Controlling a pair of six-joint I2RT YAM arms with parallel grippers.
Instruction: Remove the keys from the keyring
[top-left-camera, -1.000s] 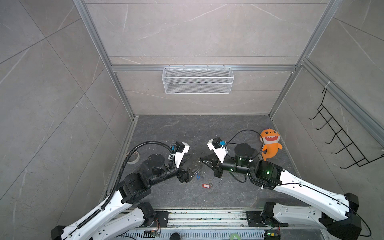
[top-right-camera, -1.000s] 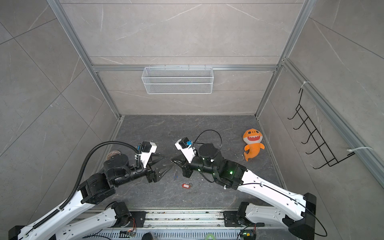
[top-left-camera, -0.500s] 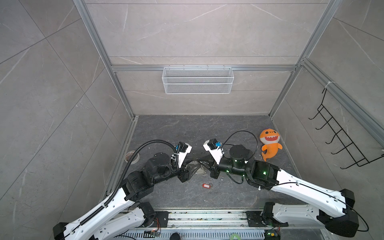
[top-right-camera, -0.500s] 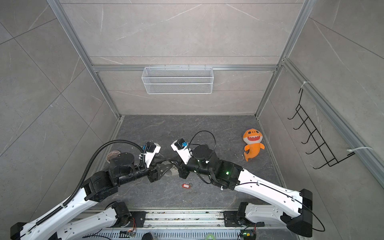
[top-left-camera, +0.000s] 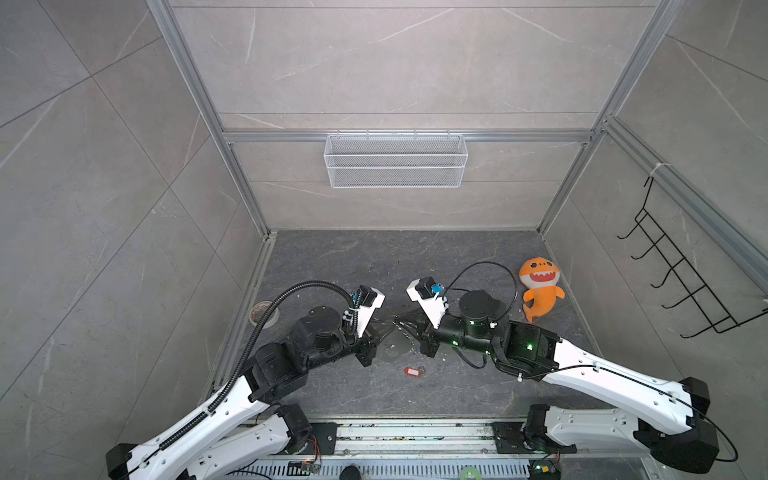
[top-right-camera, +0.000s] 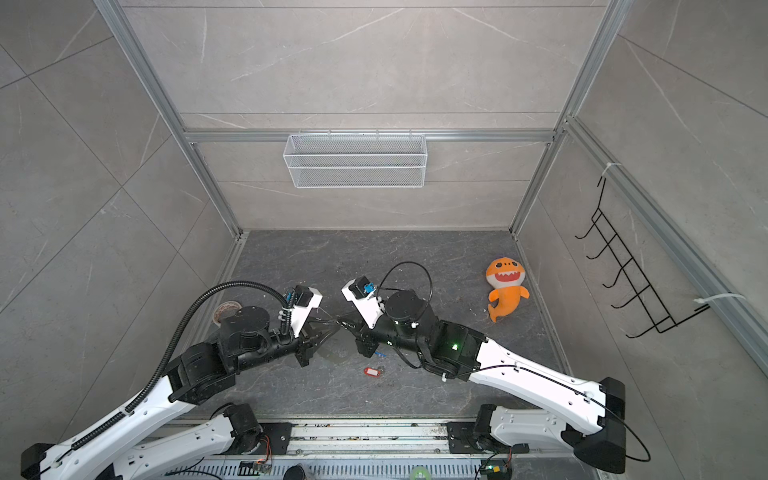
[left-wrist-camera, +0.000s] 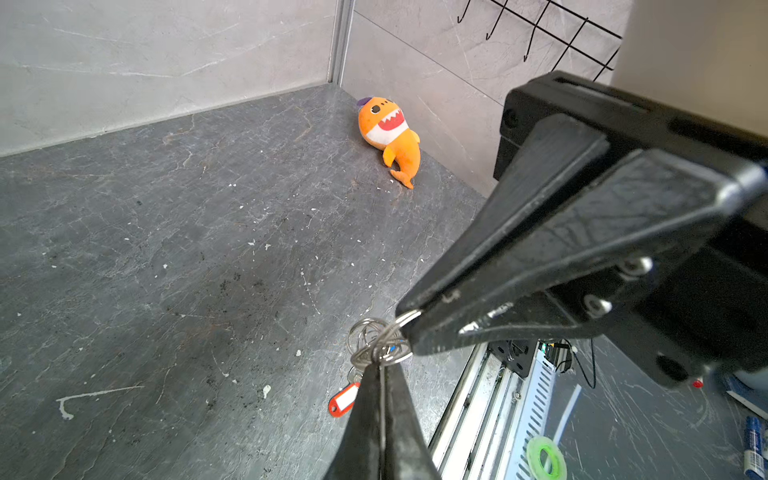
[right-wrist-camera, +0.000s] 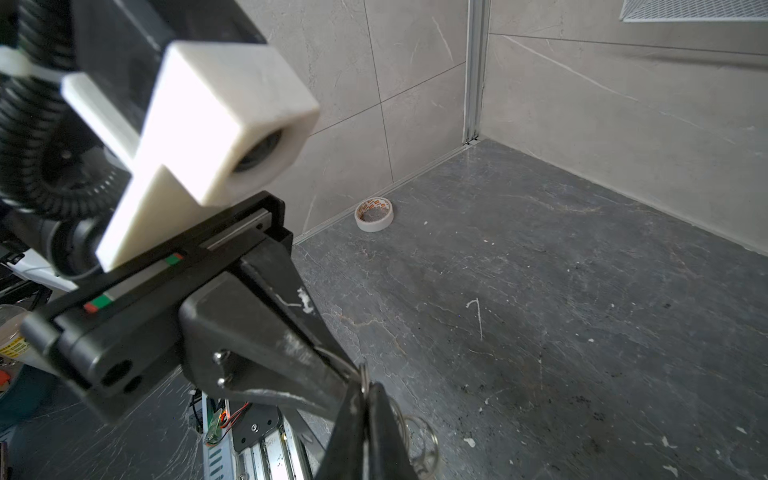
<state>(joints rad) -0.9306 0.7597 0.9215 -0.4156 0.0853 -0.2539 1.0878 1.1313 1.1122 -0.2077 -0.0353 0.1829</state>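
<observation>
The keyring (left-wrist-camera: 368, 336), a bunch of thin silver rings, hangs just above the dark floor between my two grippers, which meet tip to tip in both top views. My left gripper (left-wrist-camera: 380, 365) is shut on one ring from below. My right gripper (right-wrist-camera: 365, 384) pinches another ring (right-wrist-camera: 419, 436), its fingers almost touching. The grippers show as left (top-left-camera: 388, 326) and right (top-left-camera: 400, 322). The red-tagged key (top-left-camera: 412, 371) lies loose on the floor toward the front, also seen at key (left-wrist-camera: 344, 400). A bit of blue tag (top-right-camera: 378, 354) shows under the right gripper's body; whether it is attached I cannot tell.
An orange shark plush (top-left-camera: 540, 286) lies by the right wall. A tape roll (right-wrist-camera: 374, 214) sits at the left wall's foot. A wire basket (top-left-camera: 395, 160) hangs on the back wall and a black hook rack (top-left-camera: 681, 282) on the right wall. A metal rail (top-left-camera: 415, 432) borders the front.
My left gripper has moved right toward the right gripper and shut on the rings. The right gripper shifted slightly left, still holding them. The red key has stayed put.
</observation>
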